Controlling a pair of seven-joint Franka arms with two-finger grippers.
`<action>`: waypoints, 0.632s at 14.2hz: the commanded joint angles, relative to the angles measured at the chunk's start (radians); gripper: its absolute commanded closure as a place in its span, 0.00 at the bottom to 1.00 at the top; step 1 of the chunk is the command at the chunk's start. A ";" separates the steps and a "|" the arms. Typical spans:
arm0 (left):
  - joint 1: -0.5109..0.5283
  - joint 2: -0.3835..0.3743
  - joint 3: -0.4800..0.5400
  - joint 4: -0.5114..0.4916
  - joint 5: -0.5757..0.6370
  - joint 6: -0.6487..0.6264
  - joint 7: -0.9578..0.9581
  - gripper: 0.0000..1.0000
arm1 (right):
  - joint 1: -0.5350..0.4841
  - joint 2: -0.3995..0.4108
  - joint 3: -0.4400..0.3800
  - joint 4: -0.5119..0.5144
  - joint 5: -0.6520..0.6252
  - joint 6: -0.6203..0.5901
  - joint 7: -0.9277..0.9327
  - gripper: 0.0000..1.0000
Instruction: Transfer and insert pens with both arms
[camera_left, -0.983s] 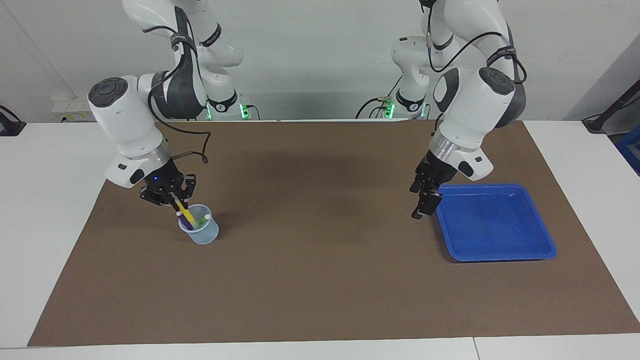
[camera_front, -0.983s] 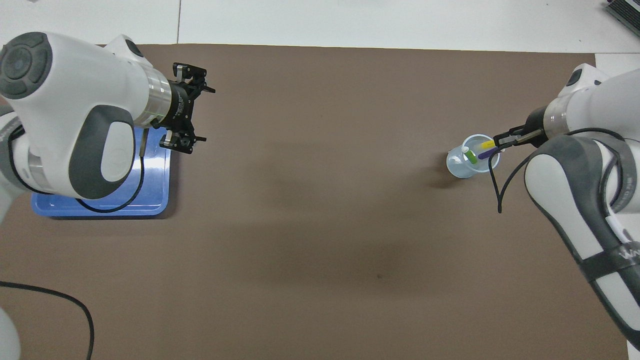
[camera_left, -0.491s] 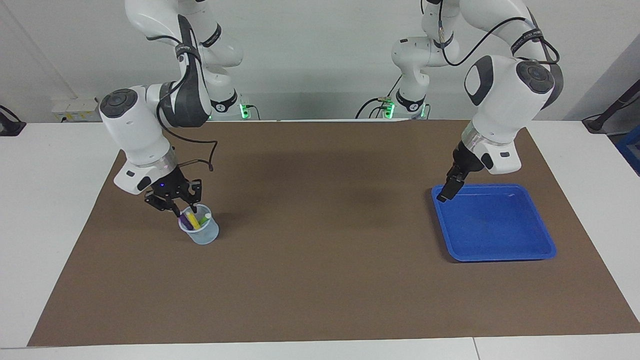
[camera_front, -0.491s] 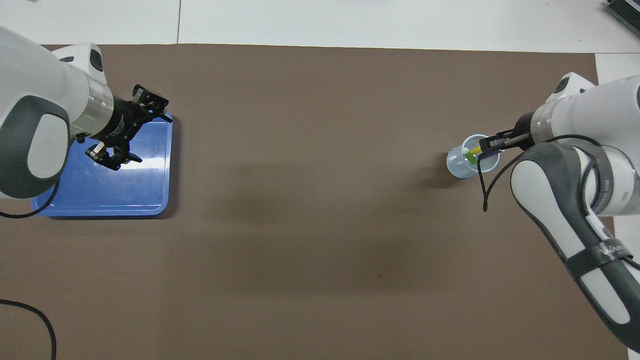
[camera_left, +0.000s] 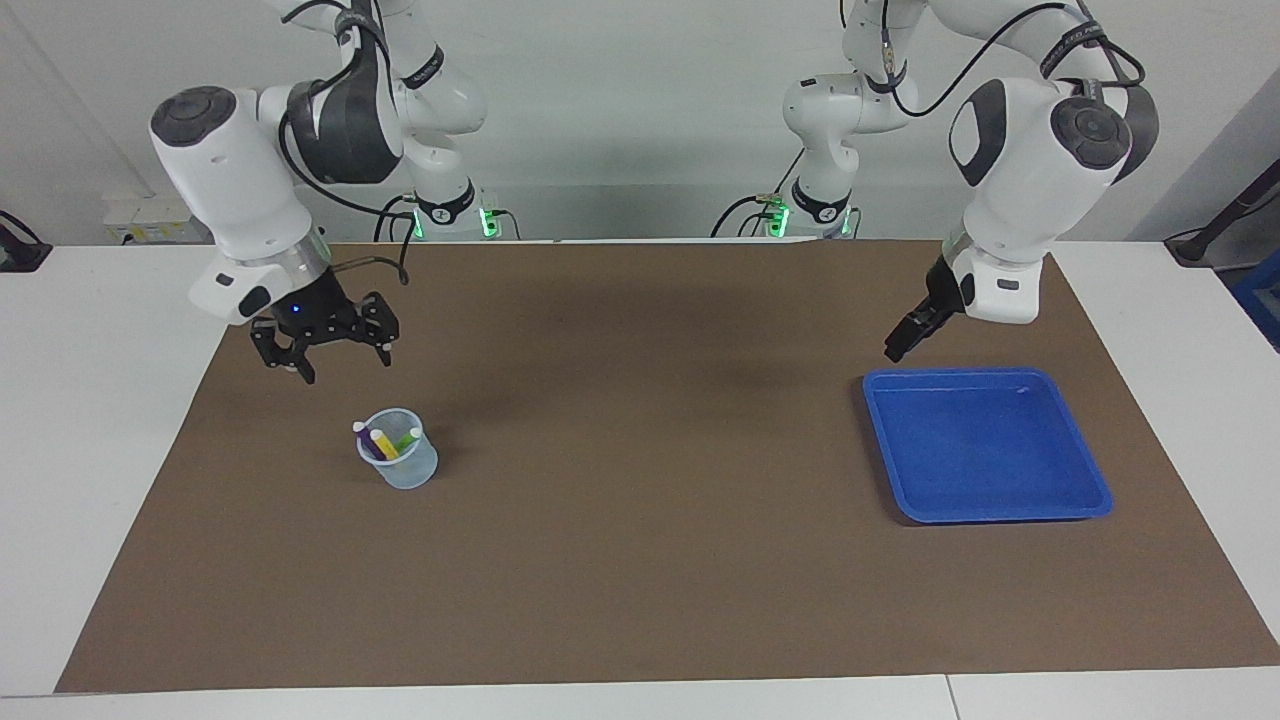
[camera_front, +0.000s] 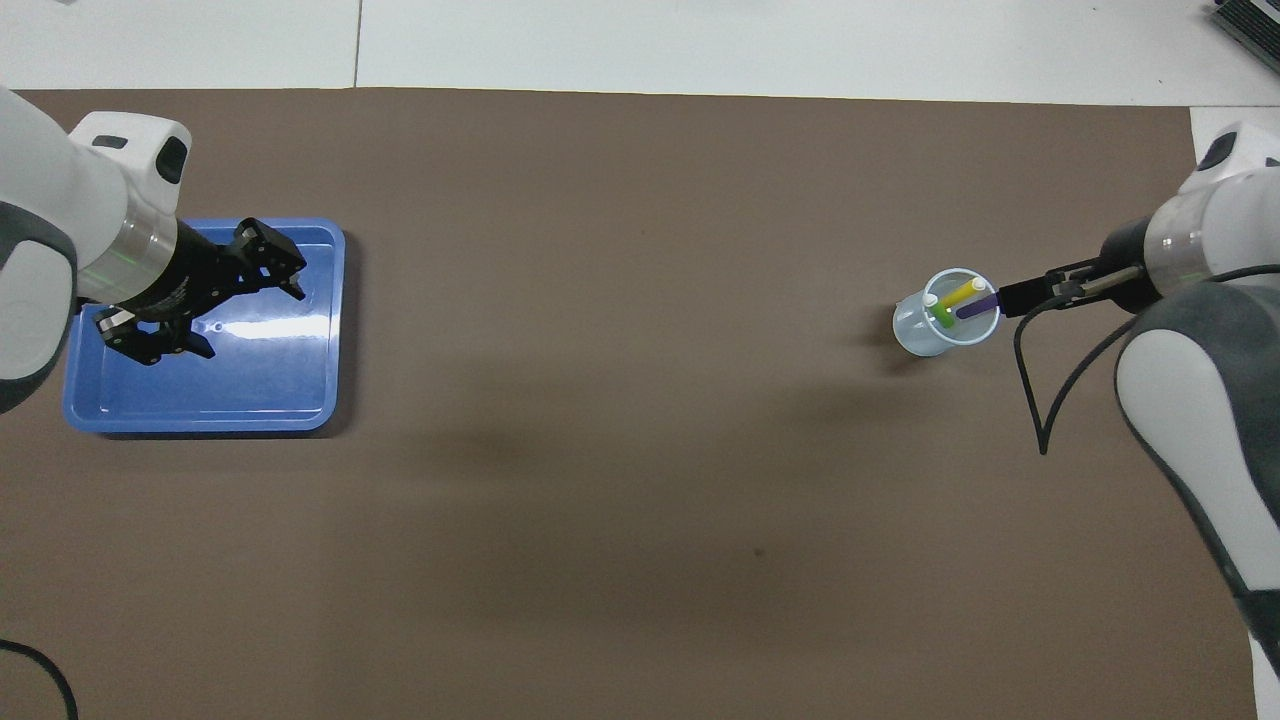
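Pens are all three standing in the clear cup (camera_left: 398, 462) toward my right arm's end of the brown mat (camera_left: 640, 560): the purple pen (camera_left: 366, 441), the yellow pen (camera_left: 383, 443) and the green pen (camera_left: 408, 439) lean inside it with their pale ends up. My right gripper (camera_left: 322, 352) hangs in the air above the mat, beside the cup and clear of it, its fingers spread apart and holding nothing. My left gripper (camera_left: 905, 340) hangs over the blue tray (camera_left: 1085, 470), which lies toward my left arm's end; seen from overhead its fingers look spread and empty, though from across the table they show almost edge-on, so I would not swear to how wide. I see no pen in the tray or on the mat. By my reading the transfer and the inserting are done. What seems left is only to bring both arms to rest; I judge no further grasp is needed unless a pen is hidden from me.
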 joint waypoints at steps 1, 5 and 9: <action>0.030 -0.098 -0.012 -0.056 0.017 -0.067 0.123 0.00 | -0.026 -0.088 0.006 -0.006 -0.012 -0.107 0.017 0.00; 0.049 -0.108 -0.012 -0.057 0.017 -0.056 0.338 0.00 | -0.029 -0.180 0.007 -0.008 -0.012 -0.181 0.017 0.00; 0.056 -0.109 -0.014 -0.056 0.017 -0.054 0.352 0.00 | -0.031 -0.189 0.006 -0.013 -0.018 -0.184 0.016 0.00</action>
